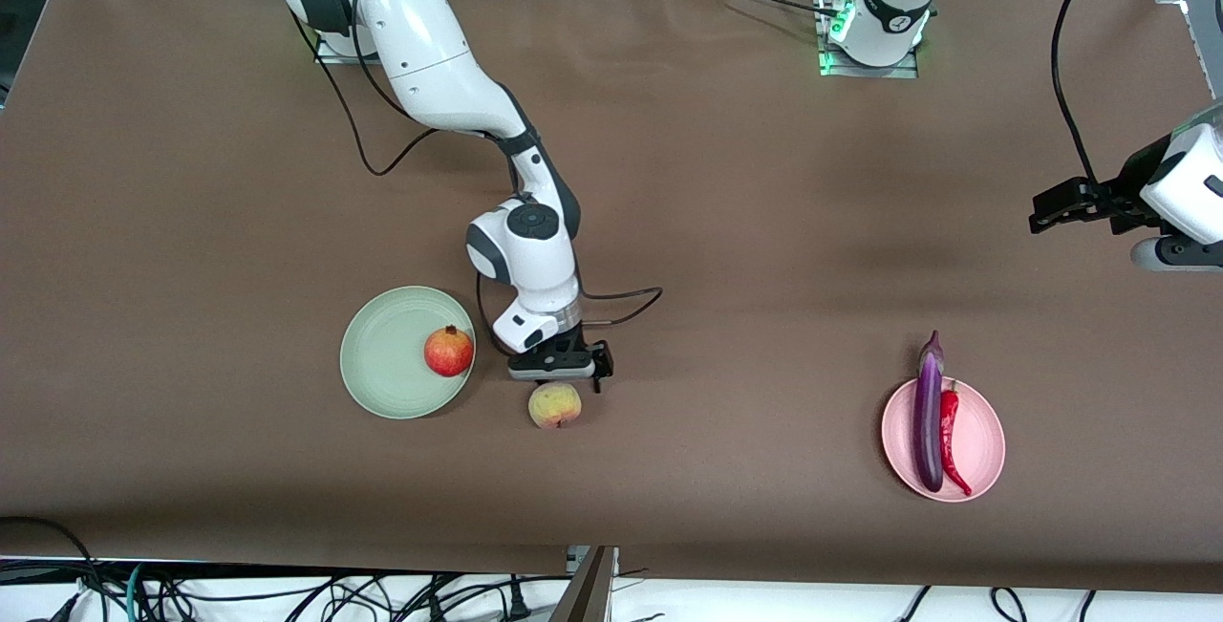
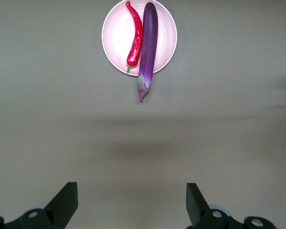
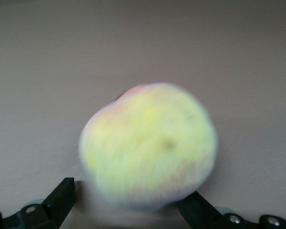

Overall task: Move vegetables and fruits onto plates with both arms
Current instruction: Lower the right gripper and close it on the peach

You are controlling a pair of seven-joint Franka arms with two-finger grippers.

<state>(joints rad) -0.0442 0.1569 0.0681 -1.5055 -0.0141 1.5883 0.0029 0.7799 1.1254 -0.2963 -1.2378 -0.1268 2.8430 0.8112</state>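
Observation:
The yellowish-pink peach (image 1: 554, 405) lies on the brown table beside the mint green plate (image 1: 387, 354). My right gripper (image 1: 559, 379) hangs low just above the peach, open. In the right wrist view the peach (image 3: 148, 143) fills the space between the spread fingers of the right gripper (image 3: 128, 193). The red pomegranate (image 1: 448, 351) sits on the green plate. The purple eggplant (image 1: 928, 412) and red chili (image 1: 950, 436) lie side by side on the pink plate (image 1: 984, 431). My left gripper (image 1: 1043, 213) waits open and empty, high at the left arm's end of the table.
The left wrist view shows the left gripper (image 2: 132, 193) open over bare table, with the pink plate (image 2: 115, 38), chili (image 2: 135, 40) and eggplant (image 2: 148, 45) farther off. The eggplant's stem overhangs the plate rim. A black cable (image 1: 621, 302) trails by the right wrist.

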